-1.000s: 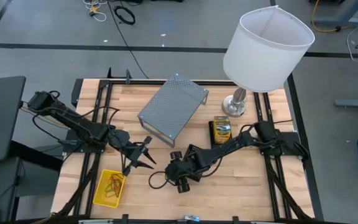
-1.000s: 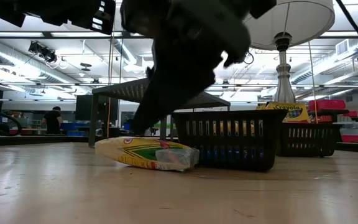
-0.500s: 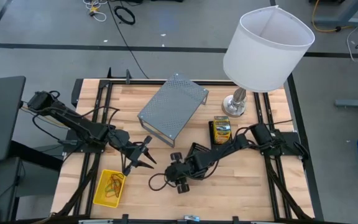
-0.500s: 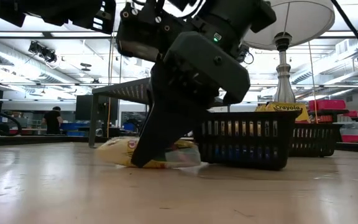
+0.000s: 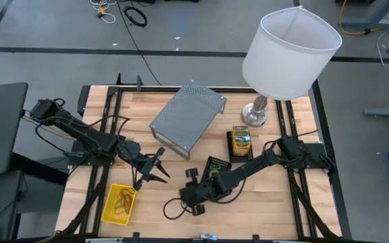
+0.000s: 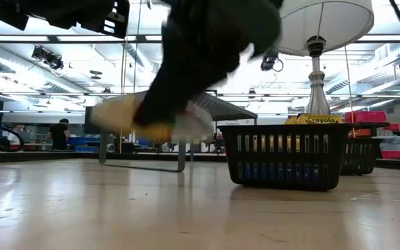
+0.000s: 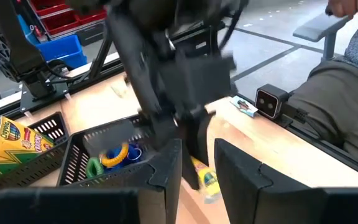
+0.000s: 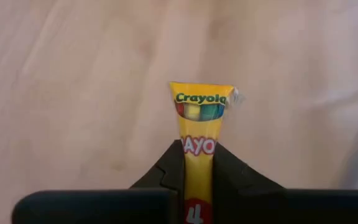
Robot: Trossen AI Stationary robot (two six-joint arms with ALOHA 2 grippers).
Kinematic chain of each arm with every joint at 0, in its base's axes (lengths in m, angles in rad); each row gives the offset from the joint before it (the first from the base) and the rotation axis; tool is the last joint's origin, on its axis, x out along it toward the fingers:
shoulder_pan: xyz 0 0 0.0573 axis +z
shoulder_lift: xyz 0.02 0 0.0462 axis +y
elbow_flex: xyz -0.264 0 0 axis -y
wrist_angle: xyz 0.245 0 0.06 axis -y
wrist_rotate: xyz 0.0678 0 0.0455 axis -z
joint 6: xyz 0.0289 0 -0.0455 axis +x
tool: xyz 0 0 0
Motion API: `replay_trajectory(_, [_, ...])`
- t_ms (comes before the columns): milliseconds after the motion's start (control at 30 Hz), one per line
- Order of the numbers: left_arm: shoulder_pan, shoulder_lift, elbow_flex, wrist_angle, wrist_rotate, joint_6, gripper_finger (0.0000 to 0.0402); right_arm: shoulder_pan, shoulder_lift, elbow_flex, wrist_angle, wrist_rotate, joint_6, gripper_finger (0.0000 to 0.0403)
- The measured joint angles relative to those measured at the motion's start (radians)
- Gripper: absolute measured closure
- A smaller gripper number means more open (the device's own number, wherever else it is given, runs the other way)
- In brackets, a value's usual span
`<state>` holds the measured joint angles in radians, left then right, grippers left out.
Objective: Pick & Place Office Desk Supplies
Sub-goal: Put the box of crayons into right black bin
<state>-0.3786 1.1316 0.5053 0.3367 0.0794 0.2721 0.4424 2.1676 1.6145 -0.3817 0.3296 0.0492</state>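
Note:
My right gripper [image 5: 189, 196] is near the table's front middle, shut on a small yellow Crayola crayon packet [image 8: 201, 118]. In the low view the packet [image 6: 144, 114] shows blurred and up off the wood. My left gripper [image 5: 158, 172] hovers open left of it, holding nothing. A black mesh tray [image 5: 216, 165] with coloured rubber bands [image 7: 114, 155] stands on the table. A second mesh tray behind it holds a crayon box [image 5: 240, 140]. The yellow basket [image 5: 118, 204] with rubber bands sits at the front left. My right gripper pinches the crayon packet between its two fingers by its two narrow long sides [image 8: 199, 155], at the end away from the Crayola print. The fingers [image 8: 166, 171] lie along the packet, whose printed end sticks out past them. The packet is lifted clear of the table.
A grey perforated metal stand [image 5: 186, 116] stands at the far middle. The lamp, with its base [image 5: 255, 115] and big white shade [image 5: 290, 50], is at the far right. A person's legs [image 7: 347, 106] show beyond the near edge. Bare wood lies between basket and right gripper.
My right gripper has come down on the crayon packet lying by the near mesh tray, taken hold of it and lifted it clear of the table, drifting a little toward the near edge. The near mesh tray has slid slightly toward the table's right.

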Motion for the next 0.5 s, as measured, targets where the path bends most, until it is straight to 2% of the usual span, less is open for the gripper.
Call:
replay_trajectory(267, [-0.002, 0.0, 0.0, 0.003, 0.011, -0.004, 0.0298, 0.06, -0.109, 0.074, -0.176, 0.454, 0.127, 0.0361])
replay_trajectory(367, [-0.002, 0.0, 0.0, 0.01, 0.042, -0.007, 0.0298, 0.066, -0.18, 0.022, -0.138, 0.416, 0.152, 0.0361])
replay_trajectory(433, [-0.002, 0.0, 0.0, 0.016, 0.063, -0.008, 0.0298, 0.069, -0.229, -0.039, -0.051, 0.314, 0.136, 0.0361])
replay_trajectory(500, [-0.002, 0.0, 0.0, 0.022, 0.084, -0.008, 0.0298, 0.074, -0.281, -0.12, 0.108, 0.193, 0.101, 0.0361])
